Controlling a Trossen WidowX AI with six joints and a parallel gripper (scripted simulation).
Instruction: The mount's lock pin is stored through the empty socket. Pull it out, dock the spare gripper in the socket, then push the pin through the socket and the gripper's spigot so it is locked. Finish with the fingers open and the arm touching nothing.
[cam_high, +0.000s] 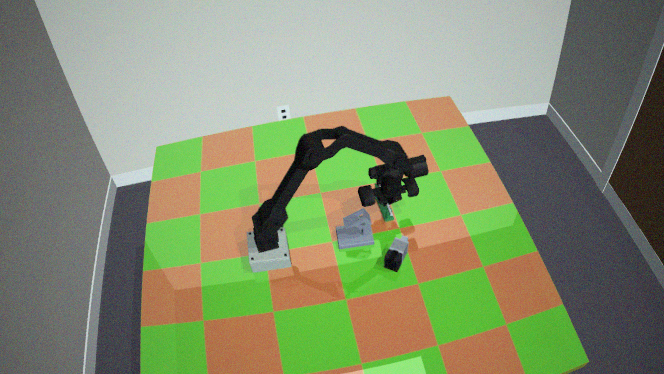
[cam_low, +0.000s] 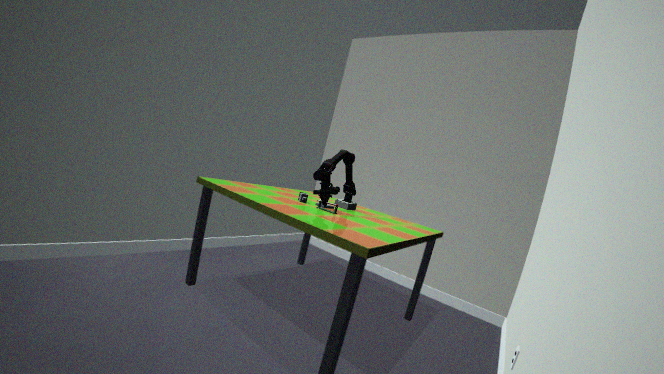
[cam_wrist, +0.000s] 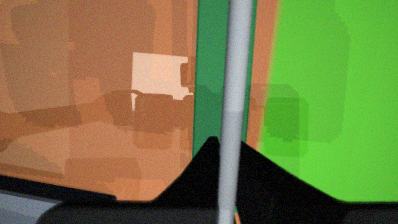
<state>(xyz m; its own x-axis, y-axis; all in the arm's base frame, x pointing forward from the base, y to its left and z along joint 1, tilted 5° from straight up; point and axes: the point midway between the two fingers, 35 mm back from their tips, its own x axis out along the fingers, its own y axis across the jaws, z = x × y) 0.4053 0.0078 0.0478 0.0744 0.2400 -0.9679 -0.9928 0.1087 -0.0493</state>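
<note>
My gripper (cam_high: 385, 202) (cam_low: 324, 203) (cam_wrist: 221, 144) points down and is shut on the lock pin. The pin is a thin pale grey rod (cam_wrist: 237, 60) that runs up through the wrist view from between the black fingertips, slightly tilted. The grey mount (cam_high: 355, 236) stands on the table just beside the gripper, towards the arm's base; a grey part of it (cam_wrist: 20, 207) shows at the wrist view's lower left. The spare gripper (cam_high: 396, 254) (cam_low: 303, 197), grey with a black end, lies apart from the mount. The inside of the socket is too small to make out.
A dark green strip (cam_high: 385, 212) (cam_wrist: 211, 75) lies below my gripper, behind the pin in the wrist view. The arm's grey base (cam_high: 270, 259) (cam_low: 346, 204) stands on the checkered table (cam_high: 385, 320), on the mount's other side from the strip.
</note>
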